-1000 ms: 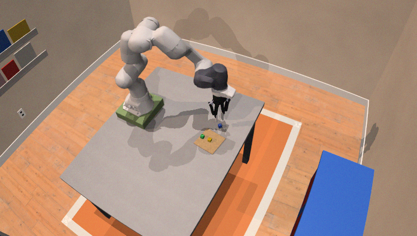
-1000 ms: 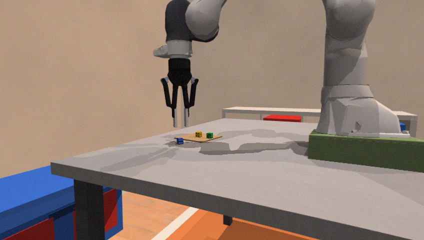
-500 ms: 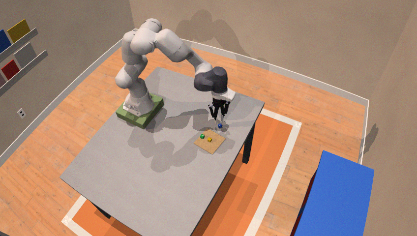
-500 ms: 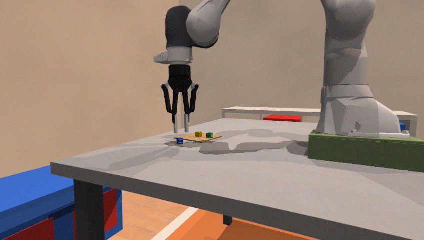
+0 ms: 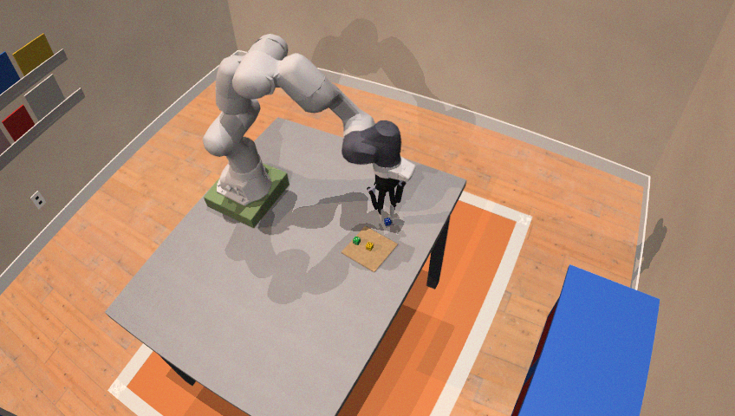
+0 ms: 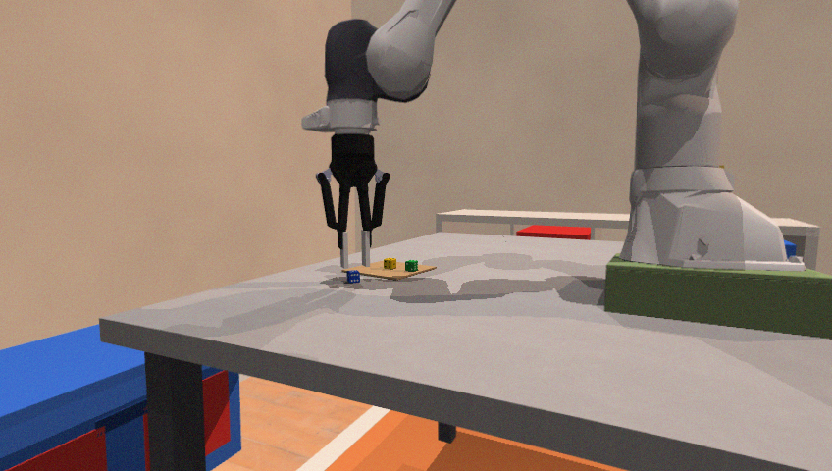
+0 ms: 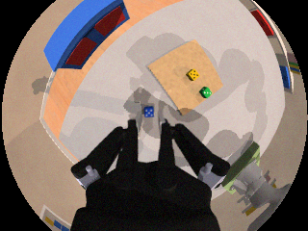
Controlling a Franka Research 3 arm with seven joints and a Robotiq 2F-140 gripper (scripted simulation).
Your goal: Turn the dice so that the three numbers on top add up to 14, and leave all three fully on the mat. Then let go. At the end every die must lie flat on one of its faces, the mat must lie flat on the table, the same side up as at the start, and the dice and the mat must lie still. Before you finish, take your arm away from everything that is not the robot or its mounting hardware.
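The small blue cube die with white pips (image 5: 387,221) (image 6: 353,276) (image 7: 149,112) lies on the grey rectangular bench (image 5: 206,308) (image 6: 408,349) (image 7: 91,130), off the mat, toward the bench's upper right corner in the top view. Being outside the mat, it is the one that must be carried or moved; its upper face seems to be a five. The square tan mat (image 5: 374,260) (image 6: 396,275) (image 7: 173,72) lies flat near the right-hand long edge, bearing the yellow cube die with dark pips (image 5: 369,246) (image 6: 390,263) (image 7: 192,74) and the green cube die with pale pips (image 5: 356,240) (image 6: 411,265) (image 7: 206,92). Yellow looks like a five too; green's count is too small to read surely, so the total remains open.

The black claw with pale fingertips (image 5: 387,215) (image 6: 355,266) is partly spread, pinching nothing, its tips just above the blue die and on either side of it in the wrist view. That modest gap probably suits a small cube, leaving little room for misalignment. The jointed white-and-dark arm (image 5: 304,82) (image 6: 402,58) (image 7: 262,190) arches from its base at the left-hand long edge, its wrist bent so the claw points straight down. Lowering evenly, then closing, seems the next move; an off-centre descent could knock the die askew

The Robotiq 2F-140 gripper (image 5: 387,216) (image 6: 354,266) (image 7: 150,116) came down toward the blue die (image 5: 387,221) (image 6: 353,276) (image 7: 149,112), its fingertips dropping from well above the die to just over it. The arm's dark wrist section (image 5: 372,144) (image 6: 350,61) sank along with it, and the gripper's shadow shifted on the gray tabletop (image 5: 231,319) (image 6: 467,343) (image 7: 231,38).
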